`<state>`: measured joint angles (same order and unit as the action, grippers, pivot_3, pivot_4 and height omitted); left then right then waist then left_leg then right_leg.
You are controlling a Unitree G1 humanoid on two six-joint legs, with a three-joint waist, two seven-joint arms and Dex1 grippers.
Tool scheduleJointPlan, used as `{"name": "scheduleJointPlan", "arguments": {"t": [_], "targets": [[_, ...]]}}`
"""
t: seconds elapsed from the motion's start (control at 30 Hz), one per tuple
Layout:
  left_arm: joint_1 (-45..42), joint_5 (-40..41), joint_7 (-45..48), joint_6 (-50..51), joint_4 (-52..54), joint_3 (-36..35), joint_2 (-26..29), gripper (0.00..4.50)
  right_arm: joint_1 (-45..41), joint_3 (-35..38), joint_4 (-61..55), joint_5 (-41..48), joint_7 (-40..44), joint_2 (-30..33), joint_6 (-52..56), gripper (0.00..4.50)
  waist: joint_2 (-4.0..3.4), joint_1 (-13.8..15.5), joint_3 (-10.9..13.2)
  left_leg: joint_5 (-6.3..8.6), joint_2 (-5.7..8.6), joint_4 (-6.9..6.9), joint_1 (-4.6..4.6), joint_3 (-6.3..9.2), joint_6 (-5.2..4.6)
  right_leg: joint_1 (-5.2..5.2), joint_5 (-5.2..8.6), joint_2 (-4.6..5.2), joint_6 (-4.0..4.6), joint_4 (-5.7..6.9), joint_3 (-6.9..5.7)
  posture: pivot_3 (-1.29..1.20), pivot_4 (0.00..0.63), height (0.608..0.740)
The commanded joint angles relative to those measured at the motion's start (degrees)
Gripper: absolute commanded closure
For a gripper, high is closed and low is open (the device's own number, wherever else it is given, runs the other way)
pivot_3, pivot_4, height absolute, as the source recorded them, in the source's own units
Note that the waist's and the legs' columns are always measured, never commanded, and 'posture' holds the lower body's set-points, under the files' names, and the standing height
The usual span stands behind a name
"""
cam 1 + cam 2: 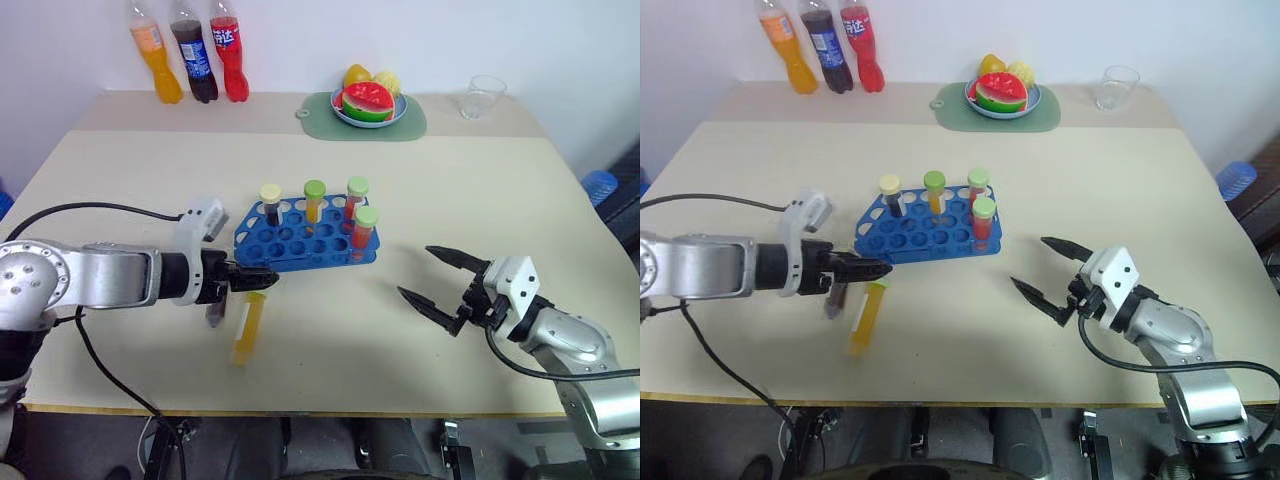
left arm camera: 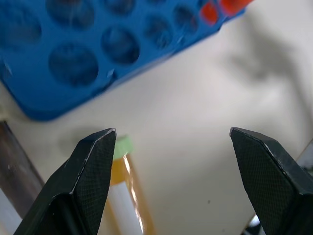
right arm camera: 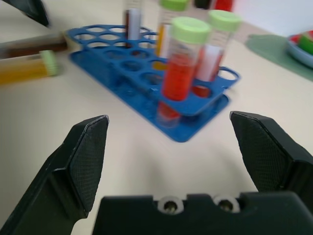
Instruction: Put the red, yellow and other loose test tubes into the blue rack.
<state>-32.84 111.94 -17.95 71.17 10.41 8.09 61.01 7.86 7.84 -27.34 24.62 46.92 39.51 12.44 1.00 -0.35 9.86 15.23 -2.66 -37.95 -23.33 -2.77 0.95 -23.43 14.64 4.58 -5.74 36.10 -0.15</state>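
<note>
The blue rack [image 1: 300, 245] stands mid-table and holds several capped tubes: a dark one [image 1: 270, 203], an orange one [image 1: 314, 200] and two red ones [image 1: 365, 230]. A loose yellow test tube [image 1: 248, 326] with a green cap lies on the table just in front of the rack, and a dark loose tube [image 1: 214, 315] lies beside it. My left gripper [image 2: 171, 142] hovers open over the yellow tube's cap end [image 2: 122, 146], holding nothing. To the right of the rack my right gripper [image 1: 415, 271] is wide open and empty, pointing toward the rack [image 3: 146, 73].
Three drink bottles [image 1: 190, 50] stand at the far left edge. A green mat with a fruit plate [image 1: 368, 105] and a clear cup [image 1: 483, 96] sit at the back. A black cable [image 1: 90, 208] trails from my left arm.
</note>
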Motion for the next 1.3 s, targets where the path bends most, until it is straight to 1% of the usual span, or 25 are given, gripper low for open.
{"name": "scheduleJointPlan", "arguments": {"t": [0.03,0.17,0.27,0.47,0.6,0.7,0.77,0.83,0.93,1.0,1.1,1.23,1.3], "targets": [[-4.6,1.06,-3.0,3.06,-5.02,2.62,-0.68,0.64,4.89,3.22,-5.28,4.59,6.51,4.08,1.03,0.12,0.01,0.41,0.0,0.0,0.01,0.0,-0.02,0.01,0.0,0.01,0.0,0.0,0.0,0.0,-0.01,0.0,0.15,0.74],[-9.88,1.06,-3.15,8.04,-10.47,7.41,-0.11,0.64,8.86,5.08,-6.64,5.92,11.2,7.75,0.77,0.12,0.07,0.85,0.04,0.0,0.01,-0.02,-0.01,-0.02,0.0,0.01,0.0,0.0,0.0,-0.07,0.0,0.0,0.15,0.74],[-14.2,1.06,-1.3,11.51,-14.57,10.88,-0.04,0.64,8.41,4.96,-6.28,5.35,11.6,7.69,0.09,0.12,0.1,0.99,0.05,-0.01,0.01,-0.04,-0.01,-0.01,0.02,0.01,0.01,-0.01,0.01,-0.07,0.0,0.0,0.15,0.74],[-25.38,1.06,6.74,19.89,-24.79,22.62,0.51,0.64,6.69,2.79,-5.67,3.2,11.36,6.73,-1.21,0.12,0.2,1.09,0.11,-0.02,0.04,-0.05,-0.05,-0.01,0.03,0.0,0.01,0.01,0.01,-0.1,-0.01,0.0,0.15,0.74],[-31.58,1.06,11.93,21.33,-27.3,31.17,1.76,0.64,5.89,1.76,-5.64,2.58,10.97,6.35,-1.52,0.12,0.3,1.06,0.18,-0.02,0.04,-0.05,-0.07,0.01,0.03,-0.01,0.01,0.01,0.0,-0.11,-0.01,0.0,0.15,0.74],[-34.53,1.06,13.82,21.33,-28.73,35.1,1.78,0.64,5.59,1.37,-5.71,2.28,10.47,5.87,-1.62,0.12,0.31,1.05,0.18,-0.02,0.05,-0.05,-0.08,0.01,0.03,-0.02,0.01,0.02,0.0,-0.12,-0.01,0.0,0.15,0.74],[-35.43,1.06,12.93,21.33,-29.81,36.93,0.94,0.64,5.61,1.0,-5.85,2.09,10.04,5.55,-1.68,0.12,0.31,1.05,0.18,-0.02,0.04,-0.05,-0.08,0.01,0.03,-0.02,0.01,0.03,0.0,-0.11,-0.01,0.0,0.15,0.74],[-35.77,1.06,11.92,21.33,-30.61,37.71,0.28,0.64,5.56,0.7,-6.01,1.96,9.73,5.28,-1.62,0.12,0.31,1.03,0.18,-0.02,0.04,-0.05,-0.08,0.02,0.03,-0.03,0.01,0.03,0.0,-0.11,-0.01,0.0,0.15,0.74],[-34.27,1.06,7.64,20.27,-31.7,37.58,-3.22,0.64,6.01,0.33,-6.24,1.59,9.17,4.68,-1.78,0.12,0.32,1.12,0.19,-0.02,0.04,-0.06,-0.09,0.02,0.03,-0.03,0.01,0.04,0.0,-0.11,-0.01,0.0,0.15,0.74],[-33.8,1.06,6.19,20.19,-32.14,37.31,-4.58,0.64,6.13,0.34,-6.33,1.4,8.92,4.54,-1.88,0.12,0.39,1.14,0.23,-0.02,0.05,-0.1,-0.1,0.03,0.03,-0.01,0.01,0.06,0.0,-0.1,-0.01,0.0,0.15,0.74],[-31.32,1.06,0.93,17.97,-32.64,34.88,-7.82,0.64,6.91,0.88,-7.12,1.48,8.3,4.37,-1.67,0.12,0.43,1.08,0.25,-0.02,0.06,-0.1,-0.11,0.02,0.03,-0.01,0.01,0.07,0.0,-0.1,0.0,0.0,0.15,0.74],[-26.95,1.06,-5.88,15.31,-30.41,31.0,-10.1,0.64,8.19,1.27,-8.21,1.57,7.62,4.45,-1.46,0.12,0.26,1.2,0.15,-0.02,0.06,-0.11,-0.05,0.02,0.03,0.03,0.01,0.09,0.0,-0.07,0.0,0.0,0.15,0.74],[-24.34,1.06,-9.69,13.66,-28.55,28.16,-11.0,1.2,8.61,1.4,-8.55,1.53,7.29,4.5,-1.42,0.08,0.08,1.36,0.04,-0.02,0.12,-0.14,0.01,0.06,0.04,0.14,0.01,0.14,0.0,-0.07,0.0,0.0,0.15,0.74]]}}
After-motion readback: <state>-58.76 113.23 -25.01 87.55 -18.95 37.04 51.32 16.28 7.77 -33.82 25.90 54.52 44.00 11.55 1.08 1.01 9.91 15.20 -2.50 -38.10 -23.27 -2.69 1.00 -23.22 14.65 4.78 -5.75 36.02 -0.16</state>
